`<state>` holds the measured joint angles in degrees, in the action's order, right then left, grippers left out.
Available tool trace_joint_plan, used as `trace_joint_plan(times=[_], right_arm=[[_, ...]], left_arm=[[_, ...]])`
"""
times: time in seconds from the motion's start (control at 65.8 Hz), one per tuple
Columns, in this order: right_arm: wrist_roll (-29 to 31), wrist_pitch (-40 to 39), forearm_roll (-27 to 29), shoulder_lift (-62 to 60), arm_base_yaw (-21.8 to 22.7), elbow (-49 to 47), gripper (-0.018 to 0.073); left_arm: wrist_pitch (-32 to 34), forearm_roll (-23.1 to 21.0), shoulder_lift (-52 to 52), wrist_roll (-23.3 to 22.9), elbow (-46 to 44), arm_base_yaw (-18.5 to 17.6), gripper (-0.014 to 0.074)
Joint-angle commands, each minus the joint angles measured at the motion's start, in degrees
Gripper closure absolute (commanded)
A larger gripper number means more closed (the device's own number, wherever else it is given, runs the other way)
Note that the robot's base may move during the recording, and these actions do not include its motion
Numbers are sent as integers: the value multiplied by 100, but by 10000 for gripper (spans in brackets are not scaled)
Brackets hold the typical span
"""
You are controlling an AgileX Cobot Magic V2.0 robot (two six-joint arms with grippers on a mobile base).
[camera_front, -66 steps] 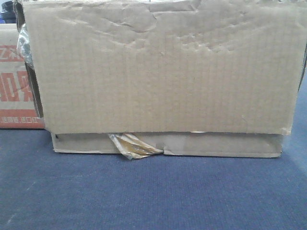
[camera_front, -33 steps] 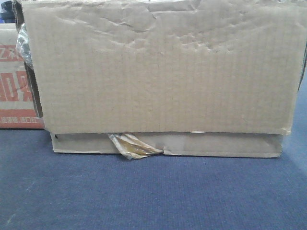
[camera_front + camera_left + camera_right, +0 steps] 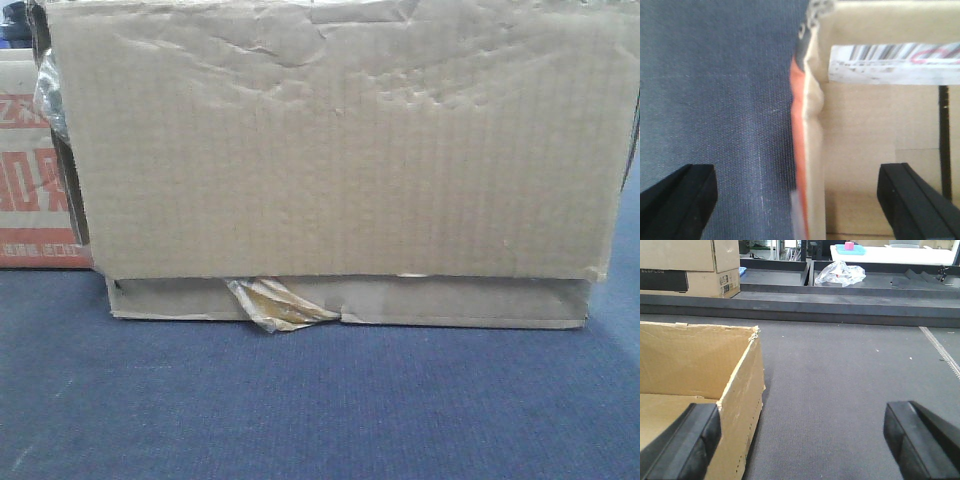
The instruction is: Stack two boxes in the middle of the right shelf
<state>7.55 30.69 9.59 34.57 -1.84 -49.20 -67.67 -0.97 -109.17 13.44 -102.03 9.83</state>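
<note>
A wide brown carton (image 3: 340,150) with a dented face fills the front view. It stands on blue cloth (image 3: 320,400), and torn yellowish tape (image 3: 280,305) curls at its lower seam. My left gripper (image 3: 796,200) is open astride a carton wall (image 3: 812,150) whose outer face is orange-red. One finger (image 3: 680,200) is over the cloth, the other (image 3: 915,205) inside the carton. My right gripper (image 3: 802,440) is open astride a brown carton's wall (image 3: 742,405). Its left finger (image 3: 685,445) is over the inside. The steel shelf is out of view.
A red-printed box (image 3: 30,190) stands behind the carton's left end. A white barcode label (image 3: 895,62) is inside the carton. The right wrist view shows stacked boxes (image 3: 690,265) at the back left, a dark raised ledge (image 3: 840,302) and a crumpled plastic bag (image 3: 842,274).
</note>
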Motion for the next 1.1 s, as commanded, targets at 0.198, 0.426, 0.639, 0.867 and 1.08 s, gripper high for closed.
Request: trace_joint_plan(times=[0.198,0.426,0.639,0.867,1.08], right_arm=[[-14,-95,-35,31,-17,-49,0],[-14,-95,-35,31,-17,-49,0],[-14,-118,-35,31,-17,-49,0],[-14,-133,-35,31,-17,-49,0],[-14,-133,-35,31,-17,-49,0]], left_arm=[[102,-4,24,11,-55,18,267],[-55,-4,24,11,-55,18,708],[-229,20,265,-340,-55,18,708],[-75,448,1103,-805,-147,18,708],[254,745,1945,-1281,-405,18,708]])
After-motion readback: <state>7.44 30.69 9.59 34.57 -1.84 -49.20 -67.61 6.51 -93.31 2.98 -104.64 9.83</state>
